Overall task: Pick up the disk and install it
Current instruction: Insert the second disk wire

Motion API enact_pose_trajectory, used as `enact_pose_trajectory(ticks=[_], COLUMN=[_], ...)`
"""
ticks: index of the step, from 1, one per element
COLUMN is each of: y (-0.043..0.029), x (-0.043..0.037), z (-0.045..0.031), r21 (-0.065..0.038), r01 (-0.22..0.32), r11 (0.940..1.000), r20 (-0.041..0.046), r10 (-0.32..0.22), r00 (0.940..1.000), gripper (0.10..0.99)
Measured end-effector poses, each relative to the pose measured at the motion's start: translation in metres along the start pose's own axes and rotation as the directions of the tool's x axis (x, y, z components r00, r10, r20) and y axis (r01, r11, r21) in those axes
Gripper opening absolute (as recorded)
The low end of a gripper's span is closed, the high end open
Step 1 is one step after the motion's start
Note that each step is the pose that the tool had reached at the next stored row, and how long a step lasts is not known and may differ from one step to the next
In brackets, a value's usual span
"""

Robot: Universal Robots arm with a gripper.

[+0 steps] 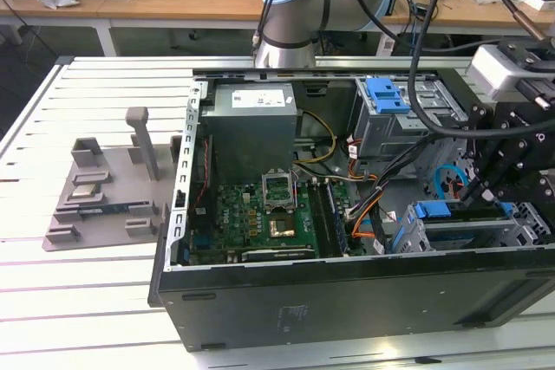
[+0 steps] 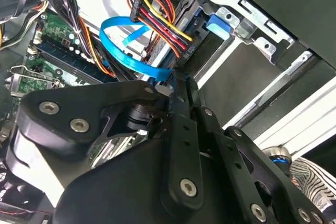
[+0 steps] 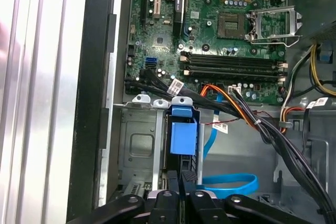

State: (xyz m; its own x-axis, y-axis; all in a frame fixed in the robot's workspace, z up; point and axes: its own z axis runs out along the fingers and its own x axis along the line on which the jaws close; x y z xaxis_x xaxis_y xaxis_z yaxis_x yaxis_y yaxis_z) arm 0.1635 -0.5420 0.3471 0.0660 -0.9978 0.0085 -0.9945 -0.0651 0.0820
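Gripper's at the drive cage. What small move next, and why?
Probably a short push further into the bay: the gripper sits shut behind the disk, whose blue end looks to stand proud of the drive cage, so it seems not fully seated.

The exterior view looks down from high and well back onto the open case (image 1: pixel 347 214) on the table (image 1: pixel 78 301), with the arm (image 1: pixel 295 6) at the far side. The first wrist view looks steeply down, close, over the gripper (image 3: pixel 179 179) onto the motherboard (image 3: pixel 220 35). The second wrist view looks along the gripper (image 2: pixel 178 85) from very near. All three share the blue cable (image 1: pixel 447 181) (image 2: pixel 126 51) (image 3: pixel 231 184).
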Motion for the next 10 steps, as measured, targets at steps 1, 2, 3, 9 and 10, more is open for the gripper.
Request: enact_pose_trajectory(ticks=[1,2,3,9,10], y=[-0.0001,-0.0001,-0.0001,-0.0002,-0.0003], x=[-0.0003,-0.0011,-0.0020,-0.0094,-0.0104], z=[0.0006,0.0010,0.0015,0.0024,0.0024], r21=[0.000,0.000,0.000,0.000,0.000], r01=[0.000,0.000,0.000,0.000,0.000], r11=[1.0000,1.0000,1.0000,1.0000,1.0000], r20=[0.0000,0.0000,0.0003,0.0004,0.0002], r10=[0.000,0.000,0.000,0.000,0.000], r00=[1.0000,1.0000,1.0000,1.0000,1.0000], gripper=[0.157,0.157,0.157,0.157,0.157])
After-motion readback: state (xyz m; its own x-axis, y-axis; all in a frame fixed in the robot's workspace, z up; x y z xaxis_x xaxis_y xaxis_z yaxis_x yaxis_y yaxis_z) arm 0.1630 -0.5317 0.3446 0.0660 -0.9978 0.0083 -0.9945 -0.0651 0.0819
